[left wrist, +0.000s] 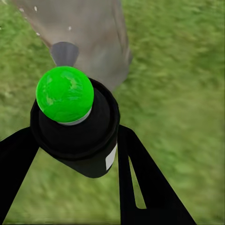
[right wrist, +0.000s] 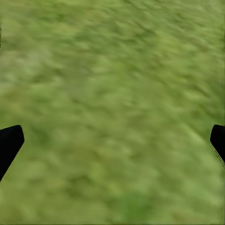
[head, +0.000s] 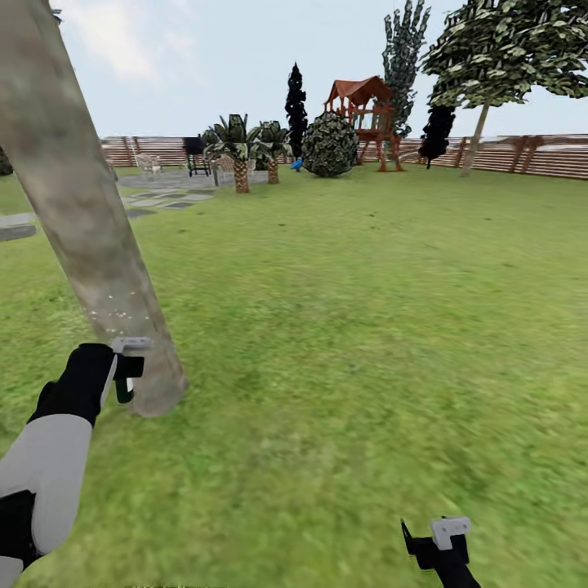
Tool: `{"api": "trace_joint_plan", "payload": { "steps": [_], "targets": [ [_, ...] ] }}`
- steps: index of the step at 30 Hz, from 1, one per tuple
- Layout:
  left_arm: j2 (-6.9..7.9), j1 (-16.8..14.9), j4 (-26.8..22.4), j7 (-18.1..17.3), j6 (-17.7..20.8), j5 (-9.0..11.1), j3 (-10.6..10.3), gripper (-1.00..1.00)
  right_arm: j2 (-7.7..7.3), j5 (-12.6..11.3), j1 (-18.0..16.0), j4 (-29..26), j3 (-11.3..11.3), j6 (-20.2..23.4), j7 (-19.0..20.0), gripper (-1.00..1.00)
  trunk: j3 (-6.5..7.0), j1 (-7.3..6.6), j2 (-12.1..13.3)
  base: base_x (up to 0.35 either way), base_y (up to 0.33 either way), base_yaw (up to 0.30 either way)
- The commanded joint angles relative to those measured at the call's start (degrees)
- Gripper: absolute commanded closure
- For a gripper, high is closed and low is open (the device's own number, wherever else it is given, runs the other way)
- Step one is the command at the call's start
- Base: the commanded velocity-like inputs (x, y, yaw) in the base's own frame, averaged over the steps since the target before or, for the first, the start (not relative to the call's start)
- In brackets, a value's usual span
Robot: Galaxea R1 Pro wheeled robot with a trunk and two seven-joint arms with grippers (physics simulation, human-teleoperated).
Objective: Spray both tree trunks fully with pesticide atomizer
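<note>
Green lawn [head: 351, 327] spreads out to a brown slatted fence [head: 539, 155] under a pale sky, with grey paving stones [head: 163, 200] off at the far left.

At the lower left of the head view, the left gripper [head: 129, 371] sits close against the foot of a thick, mottled grey-brown tree trunk [head: 82, 212] that leans across the upper left corner. From the left wrist camera, the two black fingers [left wrist: 140, 183] are pinched on the pesticide atomizer [left wrist: 77, 136], a dark bottle whose rounded top shows bright green here. Its top points toward the base of the same trunk [left wrist: 93, 33], and a grey cone-shaped patch [left wrist: 64, 52] lies between the top and the bark. Small pale specks dot the trunk low down [head: 118, 310].

The right gripper [head: 437, 539] hangs at the lower edge of the head view, well apart from the trunk, over bare grass. From the right wrist camera, its dark fingertips [right wrist: 9, 143] stand wide apart at opposite edges, with blurred grass [right wrist: 112, 112] between them.

Farther out, a second tree [head: 478, 131] with blocky green leaves and a pale trunk stands near the fence at the right. Between lie a round bush [head: 330, 145], a red-roofed wooden play tower [head: 363, 114], dark narrow trees [head: 296, 110] and low palm-like plants [head: 238, 155].
</note>
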Motion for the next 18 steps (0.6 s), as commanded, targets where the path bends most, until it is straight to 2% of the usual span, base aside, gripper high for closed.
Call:
{"api": "trace_joint_plan", "payload": {
  "steps": [1,18],
  "targets": [
    [-0.10,0.0,0.0,-0.5,0.2,-0.6,0.2,1.00,-0.01,0.5,0.0,0.0,-0.5,-0.2,0.1,-1.00,-0.05,0.00,0.0,0.090,-0.277,0.277],
    [-0.40,0.0,0.1,0.3,0.1,-0.6,0.3,1.00,-0.01,0.5,0.0,0.1,-0.5,-0.2,0.1,-1.00,-0.05,0.00,0.0,0.158,-0.257,0.274]
  ]
}}
